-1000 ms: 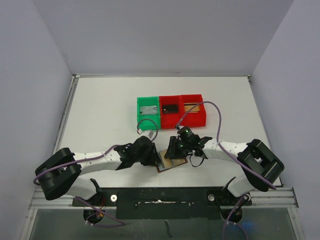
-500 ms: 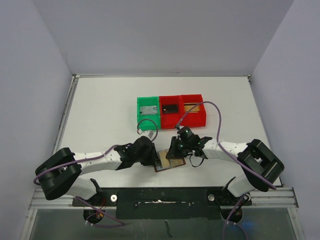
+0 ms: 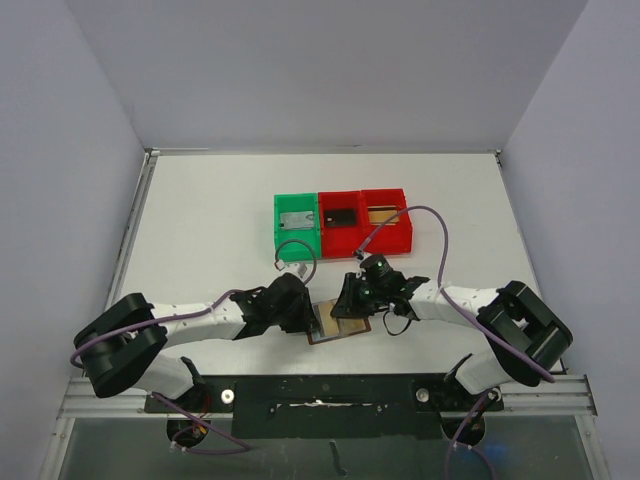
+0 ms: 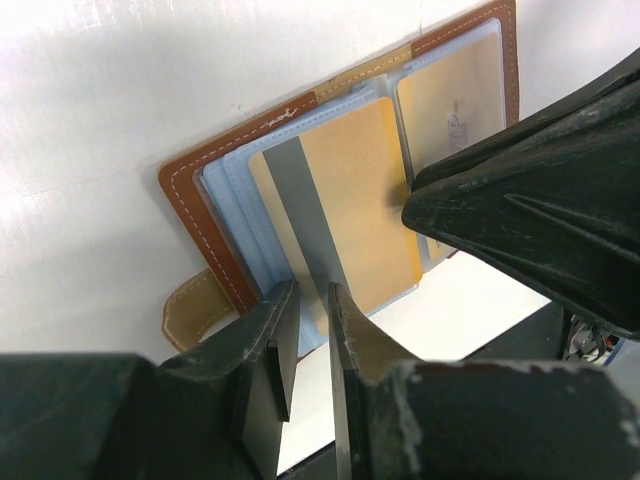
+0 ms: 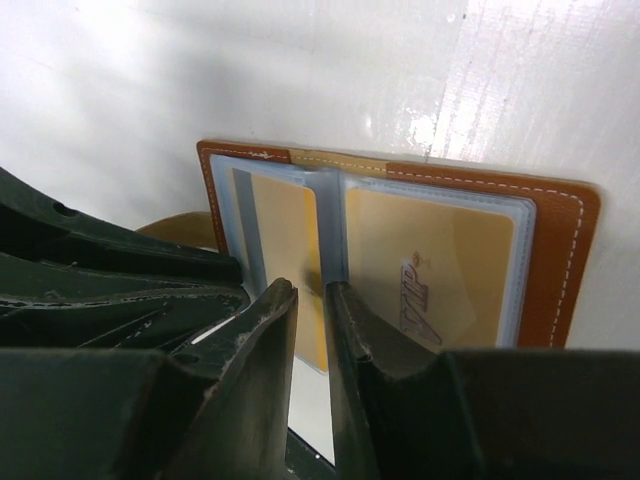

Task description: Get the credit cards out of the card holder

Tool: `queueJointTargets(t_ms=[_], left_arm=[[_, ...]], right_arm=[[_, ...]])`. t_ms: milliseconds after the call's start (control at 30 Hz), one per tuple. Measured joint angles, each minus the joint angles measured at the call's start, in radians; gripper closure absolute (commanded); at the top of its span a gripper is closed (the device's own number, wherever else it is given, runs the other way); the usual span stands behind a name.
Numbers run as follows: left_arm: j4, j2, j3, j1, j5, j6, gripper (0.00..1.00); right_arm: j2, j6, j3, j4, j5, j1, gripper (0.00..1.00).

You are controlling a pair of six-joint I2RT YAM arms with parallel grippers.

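Card holder (image 3: 343,326) open flat at near edge of table (image 3: 200,220), left gripper (image 3: 306,318) and right gripper (image 3: 348,300) over it. Left wrist: fingers (image 4: 265,360) nearly together, pinching edge of gold credit card (image 4: 350,200), apparently for pulling out. Right wrist: fingers (image 5: 260,350) narrowly apart astride fold, probably steadying; grip unclear.

Top view looks down from 6 o'clock over the counter (image 3: 200,220). Both wrist views closely share the card holder (image 4: 185,195)

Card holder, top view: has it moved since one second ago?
Yes, slightly: the card holder has slid a little leftward, judged against the green bin behind it.
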Motion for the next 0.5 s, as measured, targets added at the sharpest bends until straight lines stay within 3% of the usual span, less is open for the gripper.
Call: queueJointTargets(t_ms=[233,500], left_arm=[[-0.051,0.001,0.026,0.000,-0.023,0.019,0.71],[-0.133,0.001,0.068,0.000,-0.056,0.041,0.59]], right_arm=[[0.000,0.011,-0.002,0.034,-0.013,0.000,0.91],[0.000,0.022,-0.016,0.047,-0.012,-0.006,0.79]])
